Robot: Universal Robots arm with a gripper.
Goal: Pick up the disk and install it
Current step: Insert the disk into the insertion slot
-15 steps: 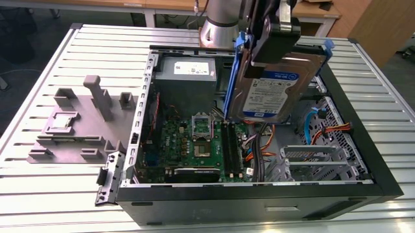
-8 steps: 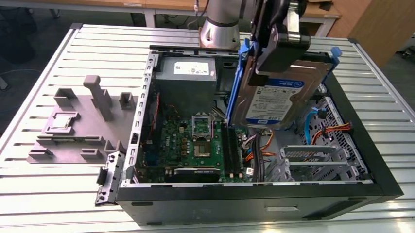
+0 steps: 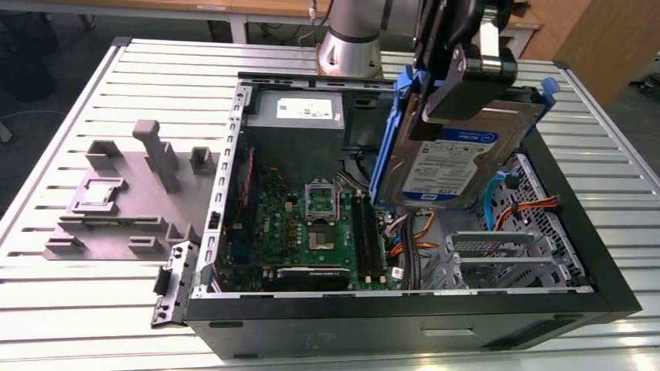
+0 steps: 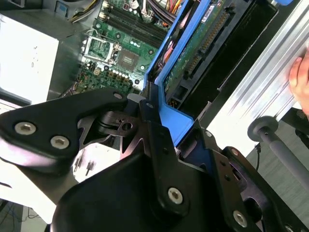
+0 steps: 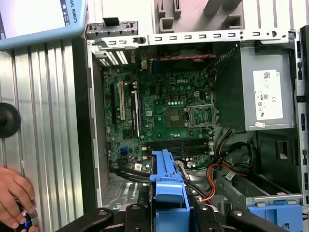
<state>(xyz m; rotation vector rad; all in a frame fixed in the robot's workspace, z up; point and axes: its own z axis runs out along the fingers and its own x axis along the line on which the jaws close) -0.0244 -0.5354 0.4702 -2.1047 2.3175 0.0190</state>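
The disk, silver-grey with a white-and-blue label and a blue carrier around it, hangs tilted on edge over the exterior view's right half of the open computer case. My gripper is shut on its upper edge, holding it above the metal drive cage. In the second wrist view the disk's green circuit side and blue carrier run out from between the black fingers. In the first wrist view the carrier's blue end sticks out from the gripper above the motherboard.
Inside the case lie the motherboard, the power supply and orange and blue cables. A bare blue bracket sits on the cage. A grey fixture stands on the slatted table. A person's hand rests beside the case.
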